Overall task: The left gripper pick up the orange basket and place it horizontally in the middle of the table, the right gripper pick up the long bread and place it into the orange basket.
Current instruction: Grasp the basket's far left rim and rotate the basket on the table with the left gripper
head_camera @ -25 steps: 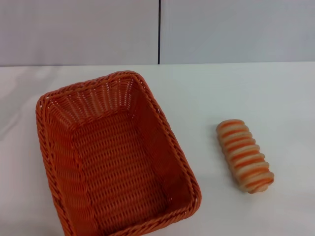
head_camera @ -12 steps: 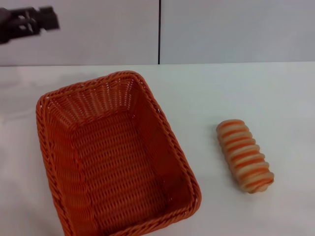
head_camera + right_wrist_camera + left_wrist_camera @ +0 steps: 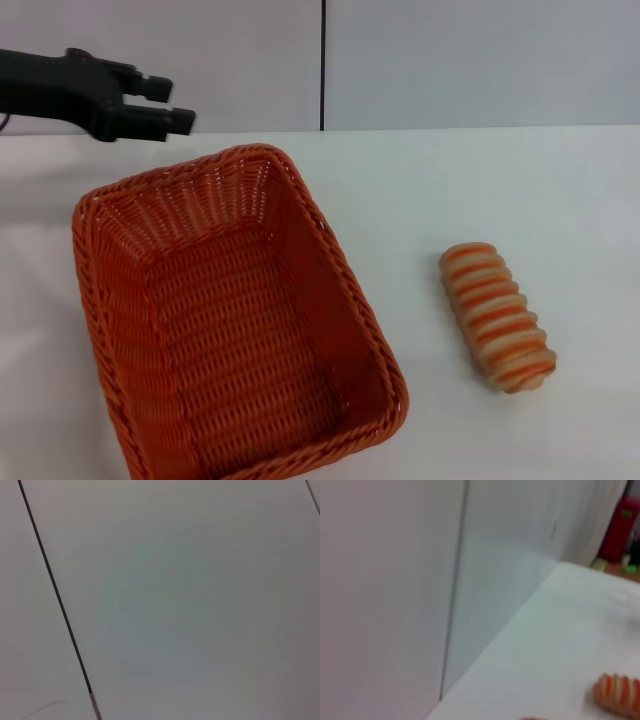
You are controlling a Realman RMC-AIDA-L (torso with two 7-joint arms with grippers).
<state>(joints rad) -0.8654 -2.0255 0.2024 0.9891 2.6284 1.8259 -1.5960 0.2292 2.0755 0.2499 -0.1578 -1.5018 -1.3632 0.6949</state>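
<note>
Your left gripper (image 3: pixel 170 103) hung in the air above the far left of the table (image 3: pixel 500 190), beyond the orange basket's (image 3: pixel 230 320) far rim and clear of it. Its two black fingers stood slightly apart, holding nothing. The basket sat on the table's left half, its long side running at an angle away from you. The long bread (image 3: pixel 497 316) lay well apart to the basket's right, on the tabletop. Your right gripper was out of sight; its wrist camera saw only grey wall (image 3: pixel 175 605) with a dark seam (image 3: pixel 55 595).
</note>
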